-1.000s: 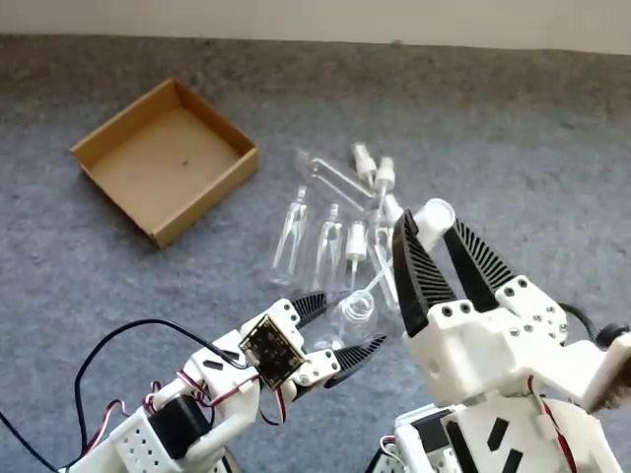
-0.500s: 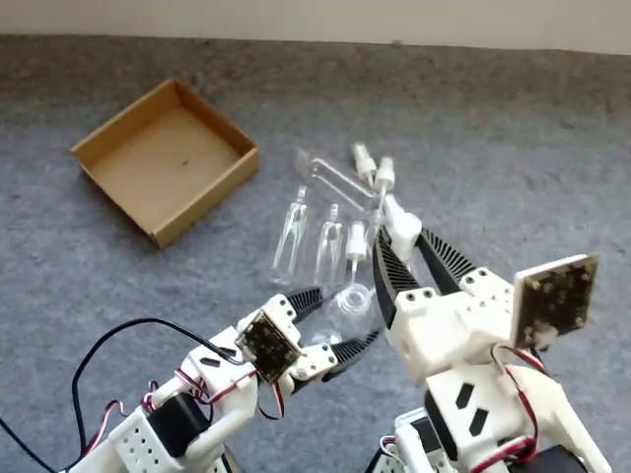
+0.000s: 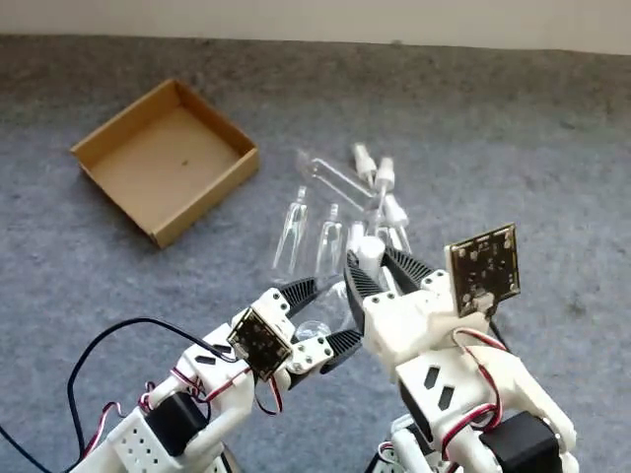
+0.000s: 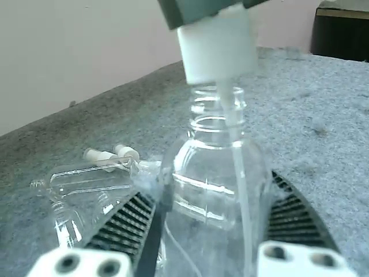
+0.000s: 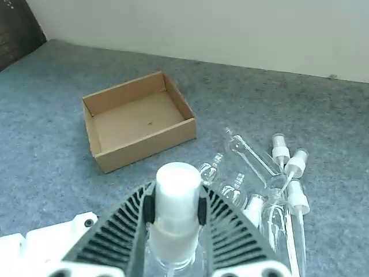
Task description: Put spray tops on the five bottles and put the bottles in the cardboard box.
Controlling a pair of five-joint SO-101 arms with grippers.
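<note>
My left gripper (image 3: 323, 315) is shut on a clear bottle (image 4: 214, 190), holding it upright above the carpet. My right gripper (image 3: 377, 268) is shut on a white spray top (image 5: 177, 199); its white cap (image 4: 218, 46) sits just over the bottle's neck, with the thin tube running down inside the bottle. Several more clear bottles (image 3: 306, 232) and white spray tops (image 3: 380, 177) lie on the carpet beyond the grippers. The open cardboard box (image 3: 166, 160) stands at the far left with nothing in it.
Grey carpet (image 3: 513, 158) covers the whole surface, bare at the right and in front of the box. A black cable (image 3: 118, 340) loops beside the left arm. A pale wall (image 5: 230, 29) runs along the far edge.
My right gripper has swung down and left with the spray top, from high beside the bottle to right over its neck. The left gripper has kept the bottle almost still.
</note>
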